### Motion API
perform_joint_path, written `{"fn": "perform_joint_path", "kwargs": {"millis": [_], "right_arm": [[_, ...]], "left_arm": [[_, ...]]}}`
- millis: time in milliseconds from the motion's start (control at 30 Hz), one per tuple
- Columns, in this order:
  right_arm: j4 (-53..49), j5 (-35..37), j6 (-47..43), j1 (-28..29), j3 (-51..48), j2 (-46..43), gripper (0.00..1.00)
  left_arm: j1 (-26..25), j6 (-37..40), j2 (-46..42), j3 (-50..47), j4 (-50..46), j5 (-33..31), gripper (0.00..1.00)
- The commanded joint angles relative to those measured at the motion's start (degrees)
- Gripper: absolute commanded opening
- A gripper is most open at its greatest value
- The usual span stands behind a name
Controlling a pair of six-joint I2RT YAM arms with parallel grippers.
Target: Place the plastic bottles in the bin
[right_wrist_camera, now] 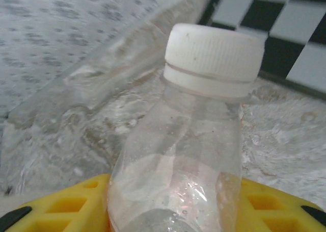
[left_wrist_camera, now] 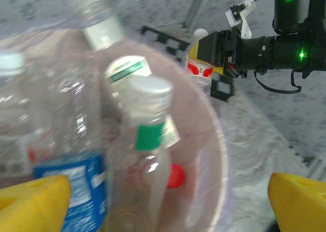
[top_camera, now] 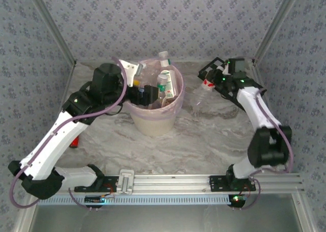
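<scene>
The bin [top_camera: 153, 122], cream with a pink liner, stands mid-table and holds several plastic bottles [top_camera: 164, 86], one neck poking above the rim. My left gripper [top_camera: 146, 95] hovers over its mouth, open, with nothing between its yellow fingers [left_wrist_camera: 30, 204]. Below it in the left wrist view are a green-labelled bottle [left_wrist_camera: 150, 135] and a blue-labelled one [left_wrist_camera: 71, 181] inside the bin's rim [left_wrist_camera: 219, 155]. At the back right my right gripper [top_camera: 208, 81] is shut on a clear white-capped bottle [right_wrist_camera: 204, 114] with a red label [left_wrist_camera: 198, 66], its body filling the gap between the fingers.
A black-and-white chequered board [top_camera: 216, 63] lies behind the right gripper. A small red object [top_camera: 75, 143] sits beside the left arm. Patterned walls close in the back and sides.
</scene>
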Motion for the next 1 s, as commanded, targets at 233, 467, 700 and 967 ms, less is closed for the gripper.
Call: {"fn": "perform_joint_path", "kwargs": {"millis": [233,467,700,967], "right_arm": [[-12.2,-23.1,-8.8,-1.5,5.3,-20.2,0.48],[-3.2,-31.2,-1.9,4.9,7.5,-21.6,0.47],[0.2,-31.1,-0.6,12.2,10.4,-19.3,0.47],[2.5,-30.1,0.0,16.3,11.4,-18.0,0.47]], "left_arm": [[-1.5,2.5,10.9,14.7,2.4,21.2,0.99],[-4.3,4.8,14.5,18.6,-0.3,20.7,0.99],[-5.6,5.9,16.6,18.3,0.4,20.9,0.99],[-5.8,5.3,18.1,18.3,1.8,21.4,0.86]]}}
